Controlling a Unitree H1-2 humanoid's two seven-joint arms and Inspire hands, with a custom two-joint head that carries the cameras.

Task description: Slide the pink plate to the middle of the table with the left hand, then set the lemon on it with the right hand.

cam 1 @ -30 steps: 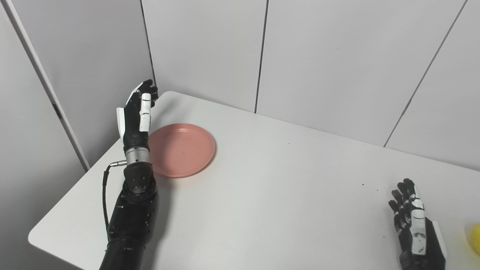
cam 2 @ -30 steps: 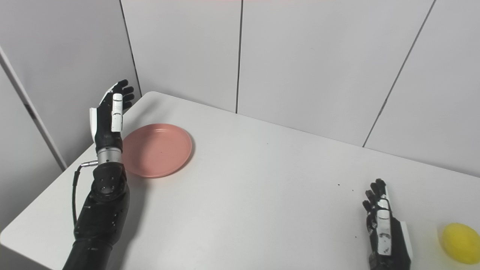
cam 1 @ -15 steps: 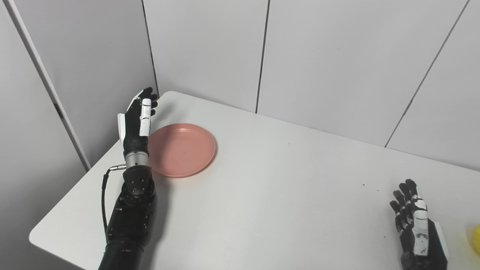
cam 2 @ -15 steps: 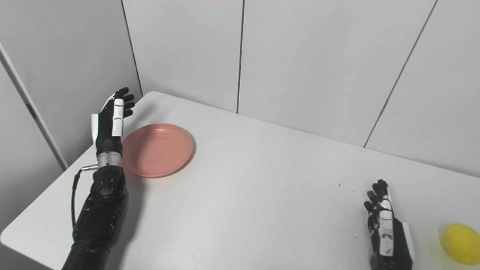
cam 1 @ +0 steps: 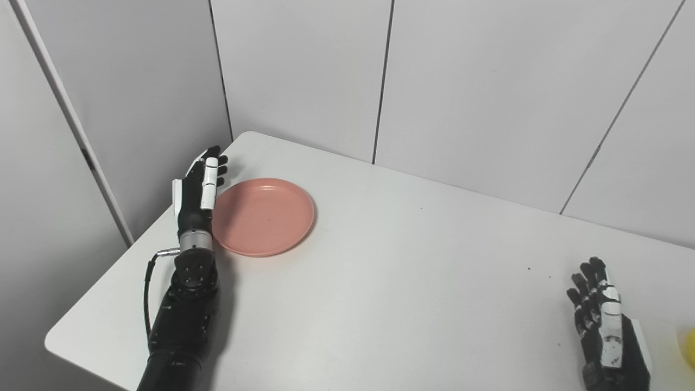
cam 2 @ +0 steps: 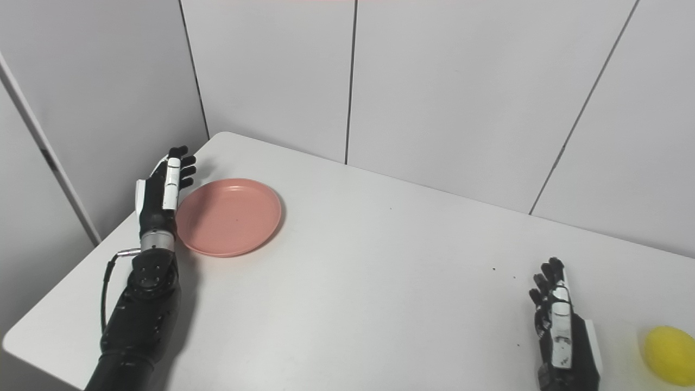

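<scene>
Left eye view: the left hand (cam 1: 198,187), fingers spread and holding nothing, stands edge-on just beside the left rim of the pink plate (cam 1: 264,215) near the table's (cam 1: 380,282) left corner. Right eye view: the right hand (cam 2: 562,331), likewise spread and empty, rests near the lemon (cam 2: 670,348) at the table's right edge.

On the desk (cam 2: 380,282), the left robot hand (cam 2: 160,193) stands just beside, perhaps touching, the pink plate (cam 2: 229,216), lemon (cam 2: 669,348) far off.
</scene>
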